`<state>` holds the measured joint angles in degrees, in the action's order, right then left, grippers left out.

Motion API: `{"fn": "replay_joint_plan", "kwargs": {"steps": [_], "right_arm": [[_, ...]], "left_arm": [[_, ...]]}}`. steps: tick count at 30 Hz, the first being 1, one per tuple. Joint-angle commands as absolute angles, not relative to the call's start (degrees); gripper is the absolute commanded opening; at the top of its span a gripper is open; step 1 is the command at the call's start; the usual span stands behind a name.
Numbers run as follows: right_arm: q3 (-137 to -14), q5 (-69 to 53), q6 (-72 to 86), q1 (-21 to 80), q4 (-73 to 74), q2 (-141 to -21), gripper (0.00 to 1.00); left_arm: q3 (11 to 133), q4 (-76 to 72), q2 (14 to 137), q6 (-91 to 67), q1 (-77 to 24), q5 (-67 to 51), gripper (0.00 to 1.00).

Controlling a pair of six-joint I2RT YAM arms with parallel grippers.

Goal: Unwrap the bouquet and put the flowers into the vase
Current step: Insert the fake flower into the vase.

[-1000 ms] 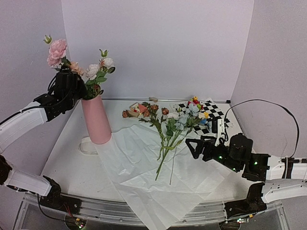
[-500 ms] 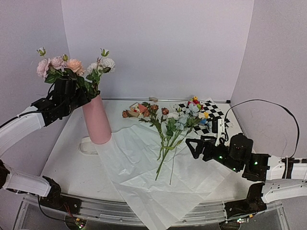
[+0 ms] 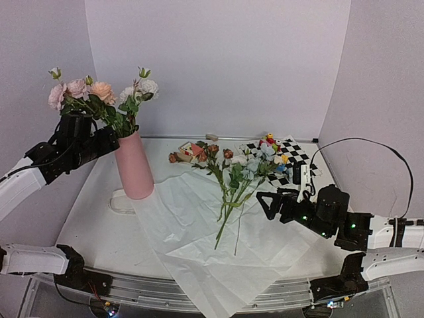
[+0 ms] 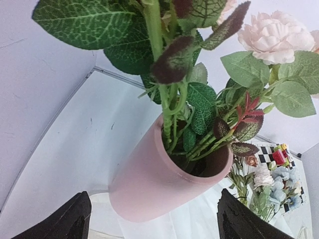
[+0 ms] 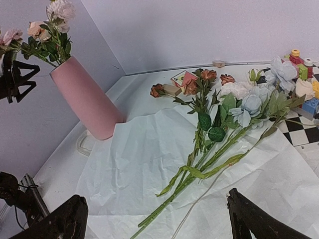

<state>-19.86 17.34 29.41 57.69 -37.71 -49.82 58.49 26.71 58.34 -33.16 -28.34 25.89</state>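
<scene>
The pink vase [image 3: 134,169] stands at the left on a corner of the white paper [image 3: 199,245] and holds a bunch of pink, peach and white flowers [image 3: 99,93]. My left gripper [image 3: 99,140] hangs open just left of the vase's rim, holding nothing. In the left wrist view the vase [image 4: 159,184] and its stems [image 4: 172,114] lie beyond the open gripper [image 4: 152,221]. More flowers [image 3: 232,185] lie loose on the spread paper. My right gripper [image 3: 265,202] is open low over the paper [image 5: 134,164], right of those stems [image 5: 209,159]. No ribbon-tied bouquet shows.
A checkered mat [image 3: 295,156] with small colourful toy blocks [image 3: 270,140] lies at the back right, a white strip [image 3: 305,175] beside it. A small card and block [image 3: 192,151] sit behind the flower heads. A clear base [image 3: 119,202] lies at the vase's foot.
My left gripper opened and let go of the flower bunch, which dropped lower into the vase. The left arm then drew back to the left. The right arm has not moved.
</scene>
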Motion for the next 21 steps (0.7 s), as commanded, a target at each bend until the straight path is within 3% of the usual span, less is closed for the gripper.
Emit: {"fn": "replay_joint_plan", "kwargs": {"steps": [1,15,21], "right_arm": [[-19.43,17.59,30.31,58.07,-39.64,-49.22,0.98],[-19.15,17.08,30.22,58.04,-39.52,-47.72,0.98],[-18.24,17.41,29.89,58.05,-39.25,-45.58,0.98]], "left_arm": [[63.37,31.04,56.19,-31.57,-28.21,29.98,0.89],[76.08,31.55,61.23,-27.85,-28.13,38.17,0.72],[78.28,30.96,64.34,-28.92,-27.96,39.27,0.59]]}}
